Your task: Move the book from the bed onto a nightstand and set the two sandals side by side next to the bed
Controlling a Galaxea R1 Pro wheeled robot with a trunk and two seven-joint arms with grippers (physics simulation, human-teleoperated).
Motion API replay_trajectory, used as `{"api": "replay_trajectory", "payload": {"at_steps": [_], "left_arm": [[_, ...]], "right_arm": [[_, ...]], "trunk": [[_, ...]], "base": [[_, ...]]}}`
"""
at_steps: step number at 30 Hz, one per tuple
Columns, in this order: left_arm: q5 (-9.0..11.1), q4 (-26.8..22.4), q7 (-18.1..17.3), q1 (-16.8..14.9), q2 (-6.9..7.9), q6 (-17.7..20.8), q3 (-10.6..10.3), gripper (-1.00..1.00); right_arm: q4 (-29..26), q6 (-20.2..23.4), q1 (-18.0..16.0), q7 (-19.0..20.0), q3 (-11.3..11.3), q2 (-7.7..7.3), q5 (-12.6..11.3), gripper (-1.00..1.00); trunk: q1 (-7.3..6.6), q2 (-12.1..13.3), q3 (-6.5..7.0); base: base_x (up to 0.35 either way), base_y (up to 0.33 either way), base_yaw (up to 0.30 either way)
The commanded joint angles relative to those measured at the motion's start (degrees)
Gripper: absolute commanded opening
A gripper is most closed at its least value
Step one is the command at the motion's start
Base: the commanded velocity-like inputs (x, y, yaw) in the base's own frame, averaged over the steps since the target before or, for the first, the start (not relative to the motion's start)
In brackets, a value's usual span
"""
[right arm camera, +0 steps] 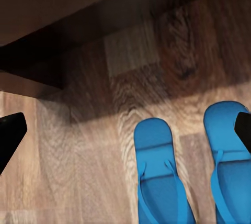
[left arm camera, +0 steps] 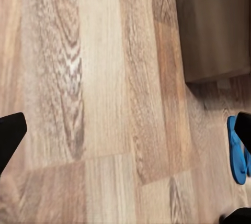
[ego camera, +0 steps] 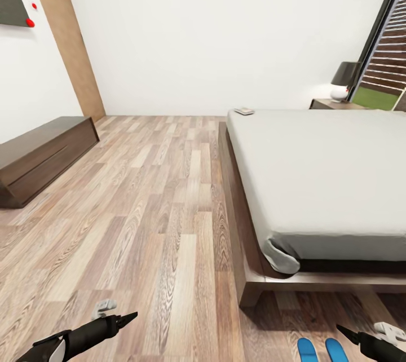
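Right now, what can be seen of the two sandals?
The two sandals are bright blue flat flip-flops with thin thong straps of the same blue, rubbery-looking and matte. They lie flat, soles down, side by side and parallel with a narrow gap, on the wood-plank floor just off the near long side of the bed, heels toward its dark frame. In the head view only their heels show at the bottom edge. Neither end effector touches them.

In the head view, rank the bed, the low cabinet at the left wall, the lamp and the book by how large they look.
1. bed
2. low cabinet
3. lamp
4. book

The lamp and book sit far back, so their real sizes stay unsure.
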Motion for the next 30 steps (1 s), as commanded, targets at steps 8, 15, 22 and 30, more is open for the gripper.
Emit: {"api": "replay_trajectory", "payload": {"at_steps": [8, 15, 22, 30], "left_arm": [[-0.38, -0.05, -0.31, -0.04, -0.02, 0.42, 0.47, 1.00], [-0.38, -0.05, -0.31, -0.04, -0.03, 0.42, 0.47, 1.00], [-0.38, -0.05, -0.31, -0.04, -0.02, 0.42, 0.47, 1.00], [-0.38, -0.05, -0.31, -0.04, -0.02, 0.42, 0.47, 1.00]], "right_arm": [[0.08, -0.21, -0.04, 0.20, -0.28, -0.01, 0.33, 1.00], [0.08, -0.21, -0.04, 0.19, -0.28, -0.01, 0.33, 1.00], [0.08, -0.21, -0.04, 0.20, -0.20, 0.00, 0.33, 1.00], [0.08, -0.22, -0.04, 0.21, -0.19, 0.00, 0.33, 1.00]], "trunk": [[-0.22, 0.09, 1.73], [-0.40, 0.18, 3.28], [-0.58, 0.28, 4.83], [-0.78, 0.38, 6.60]], "base": [[0.000, 0.000, 0.000], [0.000, 0.000, 0.000], [0.000, 0.000, 0.000], [0.000, 0.000, 0.000]]}}
